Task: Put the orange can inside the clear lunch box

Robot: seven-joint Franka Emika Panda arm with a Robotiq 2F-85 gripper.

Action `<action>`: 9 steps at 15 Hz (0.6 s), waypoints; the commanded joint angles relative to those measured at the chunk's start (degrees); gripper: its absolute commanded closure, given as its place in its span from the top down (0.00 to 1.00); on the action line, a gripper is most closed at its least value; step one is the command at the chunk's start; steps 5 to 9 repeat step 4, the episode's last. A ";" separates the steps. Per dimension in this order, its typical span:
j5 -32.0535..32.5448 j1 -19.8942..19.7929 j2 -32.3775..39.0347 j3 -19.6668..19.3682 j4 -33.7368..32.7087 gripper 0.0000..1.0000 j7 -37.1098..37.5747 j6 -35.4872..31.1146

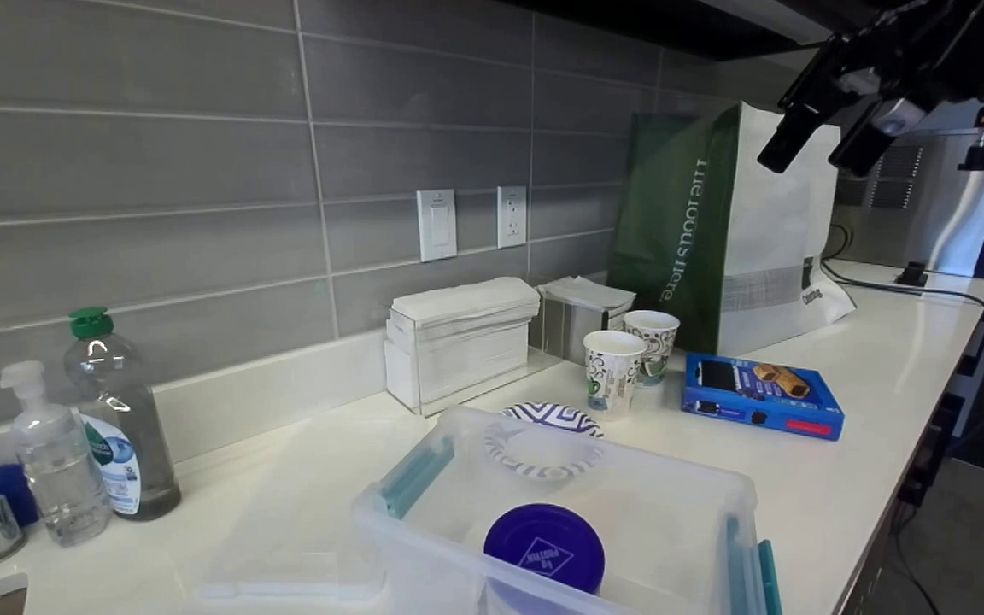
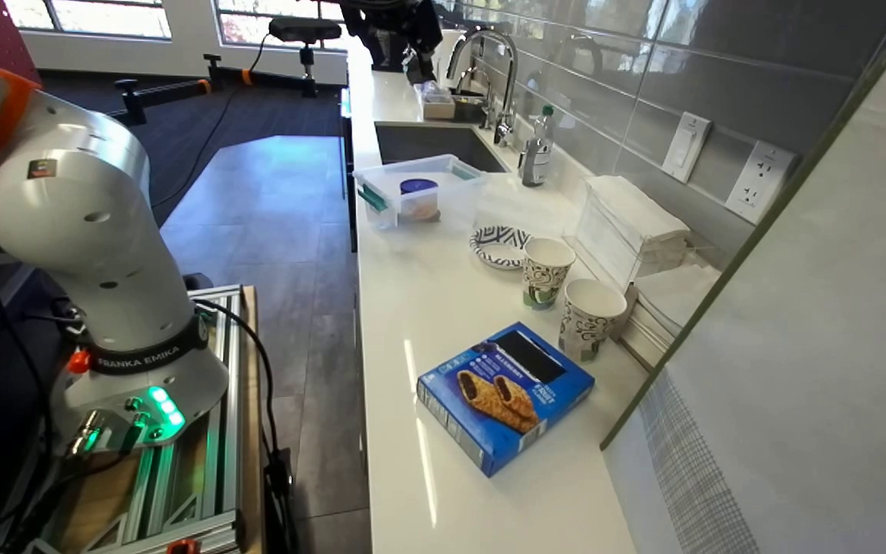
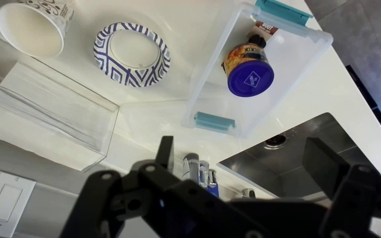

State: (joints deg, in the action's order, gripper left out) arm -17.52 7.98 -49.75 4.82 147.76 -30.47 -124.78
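Observation:
The orange can with its purple-blue lid stands upright inside the clear lunch box. The can shows in both exterior views (image 1: pixel 545 547) (image 2: pixel 418 198) and in the wrist view (image 3: pixel 250 78). The clear lunch box is translucent with teal clips and sits open on the counter, in both exterior views (image 1: pixel 671 521) (image 2: pixel 462 192) and in the wrist view (image 3: pixel 215 104). My gripper is open and empty, with its fingers well apart in the wrist view (image 3: pixel 241 148). It hangs high above the counter, away from the can, in an exterior view (image 1: pixel 812 158).
A patterned bowl (image 3: pixel 134 53), two paper cups (image 1: pixel 614 371) and a blue packet (image 2: pixel 504 392) stand near the box. A napkin holder (image 1: pixel 462 342) and a tall bag (image 1: pixel 731 231) line the wall. Soap bottles (image 1: pixel 120 427) and a sink (image 2: pixel 435 142) lie beyond the box.

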 commanded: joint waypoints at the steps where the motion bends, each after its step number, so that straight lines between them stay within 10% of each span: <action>1: 2.91 3.66 0.70 -2.69 0.16 1.00 2.20 -0.64; 9: 2.86 3.92 2.62 -2.98 0.17 1.00 2.06 -1.43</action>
